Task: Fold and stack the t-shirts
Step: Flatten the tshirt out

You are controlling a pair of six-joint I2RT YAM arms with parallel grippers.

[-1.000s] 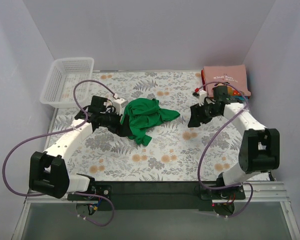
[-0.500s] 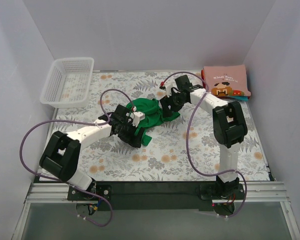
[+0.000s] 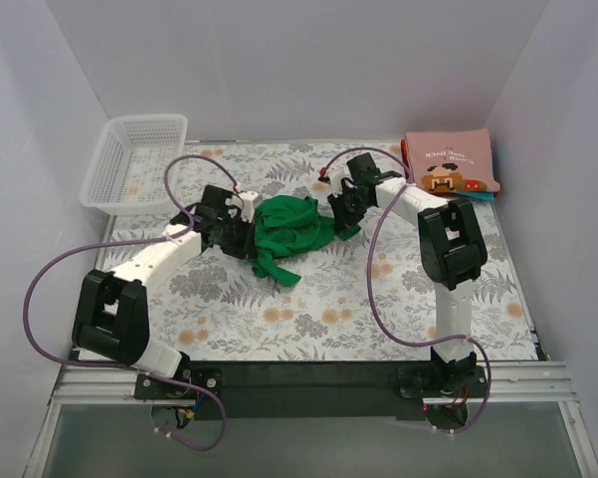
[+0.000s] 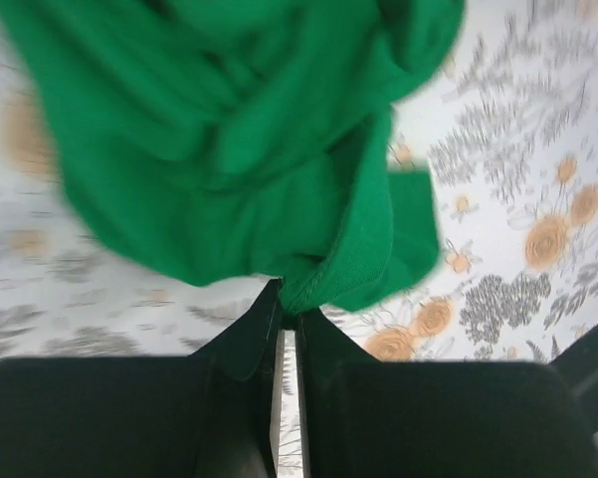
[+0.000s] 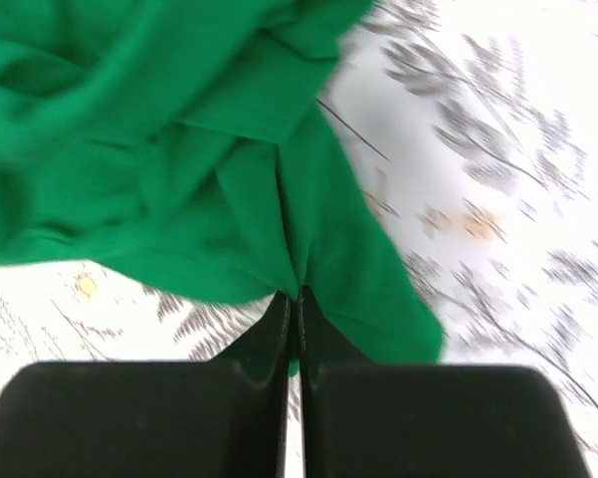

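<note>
The crumpled green t-shirt [image 3: 291,231] lies mid-worktop [image 3: 308,309], flanked by the left hand [image 3: 245,239] pinching its left edge and the right hand [image 3: 336,215] pinching its far-right edge, both arms barring those sides. Nearer than the shirt, the floral surface is open. Far-left of it stands a white basket [image 3: 134,159]; far-right, a pink book.

The right gripper [image 5: 294,299] has its two black fingers [image 5: 262,344] squeezed tight on a fold of the green t-shirt [image 5: 169,149]. The shirt lies all bunched up on the flowery table [image 5: 507,169].
</note>
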